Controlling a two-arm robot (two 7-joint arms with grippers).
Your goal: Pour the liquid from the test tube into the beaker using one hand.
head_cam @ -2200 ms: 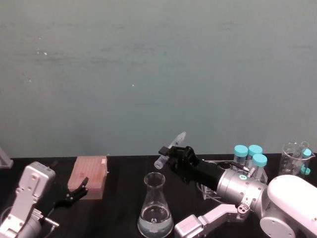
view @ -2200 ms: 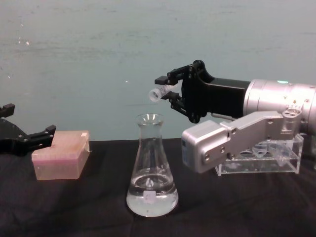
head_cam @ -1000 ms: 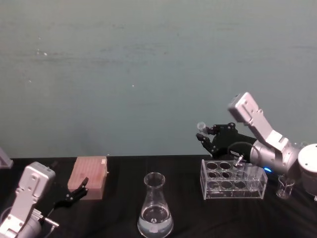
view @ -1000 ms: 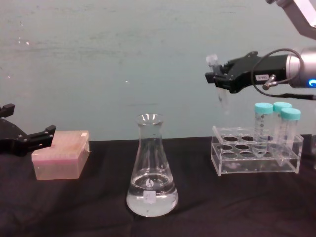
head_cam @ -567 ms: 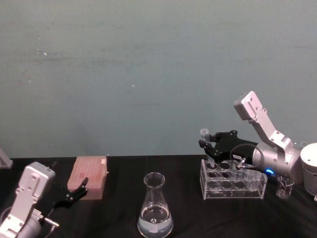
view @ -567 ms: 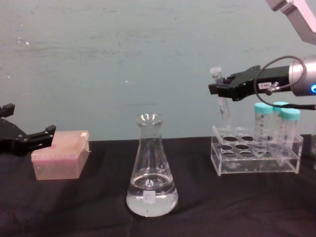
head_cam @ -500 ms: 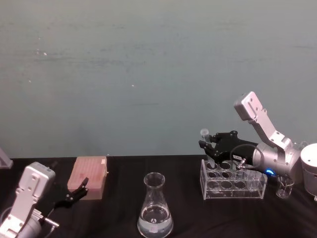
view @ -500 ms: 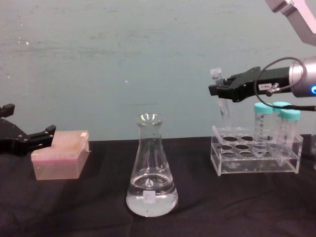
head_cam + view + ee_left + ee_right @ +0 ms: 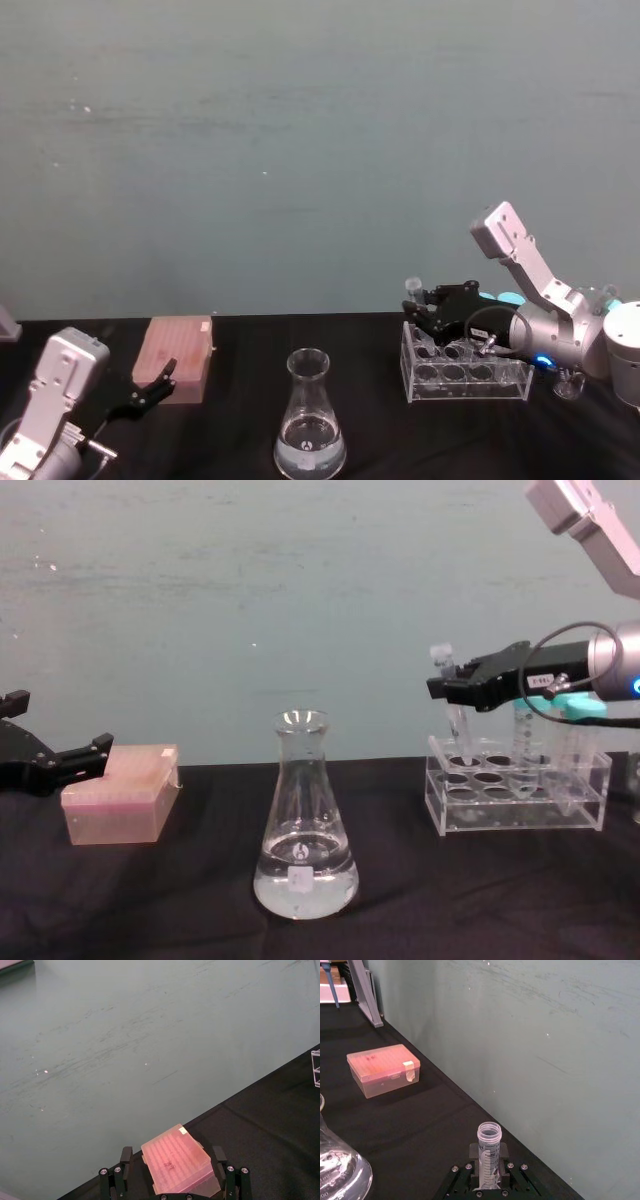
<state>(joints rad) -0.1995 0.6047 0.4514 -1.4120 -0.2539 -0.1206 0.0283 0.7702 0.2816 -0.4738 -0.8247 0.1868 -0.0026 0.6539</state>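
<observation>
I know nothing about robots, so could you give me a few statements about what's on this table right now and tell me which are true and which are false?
1. The right gripper holds the test tube upright over the clear rack. True.
2. The test tube is tipped over the beaker's mouth. False: it stands upright, well to the side of the beaker.
3. The beaker has liquid in its base. True.
4. The left gripper grips the pink box. False: it hangs open beside the box, holding nothing.
5. Teal-capped tubes stand in the rack. True.
</observation>
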